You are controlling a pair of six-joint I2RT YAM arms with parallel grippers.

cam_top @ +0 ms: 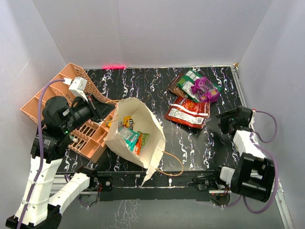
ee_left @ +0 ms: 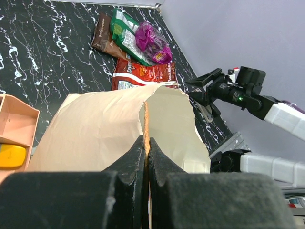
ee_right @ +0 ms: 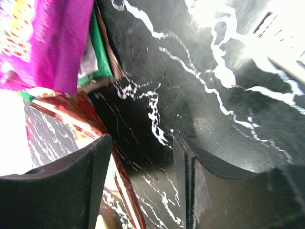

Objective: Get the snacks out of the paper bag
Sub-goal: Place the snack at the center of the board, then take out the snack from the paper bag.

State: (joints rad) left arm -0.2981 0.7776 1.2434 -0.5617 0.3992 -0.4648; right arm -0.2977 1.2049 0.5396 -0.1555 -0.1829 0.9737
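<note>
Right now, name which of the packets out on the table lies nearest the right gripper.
The red packet, at the pile's near edge just beside the right gripper; the purple packet, green packet and dark-brown pouch lie farther back.

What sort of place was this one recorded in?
Probably a lab test booth: plain white walls box in a black marbled table, robot arms sit at its near edge, and a paper bag and snacks serve as props.
</note>
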